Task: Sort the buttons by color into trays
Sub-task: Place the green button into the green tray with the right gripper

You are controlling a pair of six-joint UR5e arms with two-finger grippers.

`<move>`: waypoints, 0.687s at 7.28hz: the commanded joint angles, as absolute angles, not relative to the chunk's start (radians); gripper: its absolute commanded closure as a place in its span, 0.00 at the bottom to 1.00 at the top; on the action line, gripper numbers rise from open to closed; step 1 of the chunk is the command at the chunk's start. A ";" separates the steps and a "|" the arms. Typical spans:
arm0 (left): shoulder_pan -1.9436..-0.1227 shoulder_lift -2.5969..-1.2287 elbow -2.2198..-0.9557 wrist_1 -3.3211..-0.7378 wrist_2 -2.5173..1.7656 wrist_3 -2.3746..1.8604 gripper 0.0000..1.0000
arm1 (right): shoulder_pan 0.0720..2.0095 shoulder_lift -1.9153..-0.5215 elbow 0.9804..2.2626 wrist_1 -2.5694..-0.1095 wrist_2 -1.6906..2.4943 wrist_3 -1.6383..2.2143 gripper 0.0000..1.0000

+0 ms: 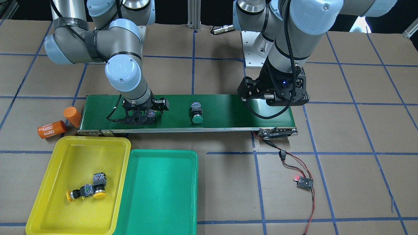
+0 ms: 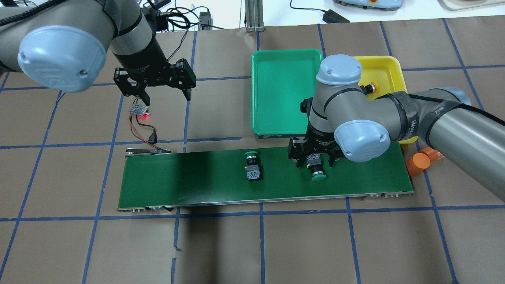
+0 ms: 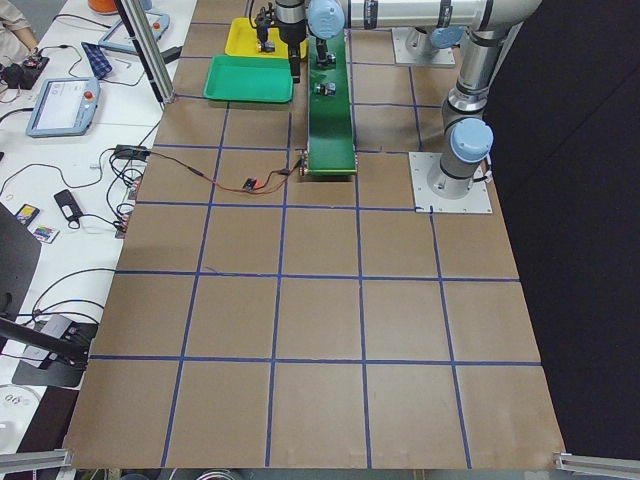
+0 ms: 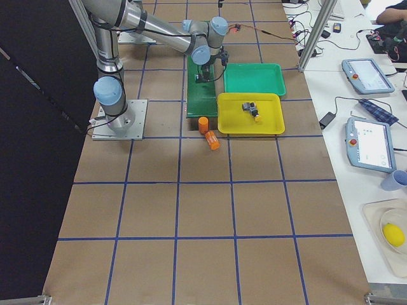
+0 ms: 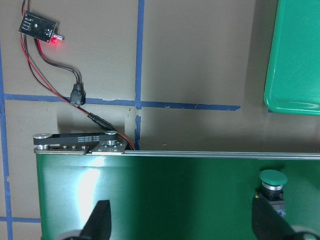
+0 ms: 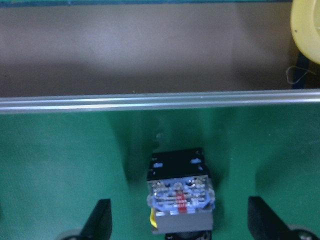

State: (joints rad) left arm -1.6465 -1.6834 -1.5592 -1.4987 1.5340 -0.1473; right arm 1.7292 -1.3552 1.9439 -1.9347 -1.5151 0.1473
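Buttons first: from the overhead camera, one green button [image 2: 252, 167] lies on its side near the middle of the belt [image 2: 189, 181], with its cap toward 12 o'clock. The second green button [image 2: 317, 170] lies at 3 o'clock from it, cap toward 6 o'clock. The two yellow buttons [image 1: 85, 191] lie touching inside the yellow tray [image 1: 49, 182]. The teal tray [image 1: 160, 192] is just beside it and holds nothing.

From the front camera the right gripper [image 2: 314, 163] covers most of the second green button. In the right wrist view you see only its grey-and-black body, because the cap is cut off at the lower edge. From overhead the right arm hides most of the yellow tray.

The table [image 1: 359, 163] is covered with brown paper and a grid of blue tape. Two orange cylinders [image 1: 52, 129] are at the belt's end, and a small circuit board [image 1: 304, 183] with a red light lies at 10 o'clock from the belt's middle in the overhead view.

The right arm is bent at the elbow with its wrist pointing down. Its fingers [image 6: 102, 220] stand spread on both sides of the second green button without touching it. The left gripper [image 2: 167, 99] hangs above the empty end of the belt with its jaws wide apart and nothing between them.
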 commanded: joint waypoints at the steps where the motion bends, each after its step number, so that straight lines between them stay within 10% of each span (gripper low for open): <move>1: -1.647 -1.683 -1.559 -1.499 1.534 -0.147 0.00 | 1.723 -1.356 1.942 -1.928 -1.571 0.144 1.00; 5: -1.646 -1.681 -1.559 -1.499 1.532 -0.147 0.00 | 1.712 -1.350 1.727 -1.956 -1.552 0.158 1.00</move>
State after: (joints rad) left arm -1.6461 -1.6815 -1.5585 -1.4987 1.5337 -0.1472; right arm 1.7132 -1.3553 1.8249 -1.9429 -1.5608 0.1517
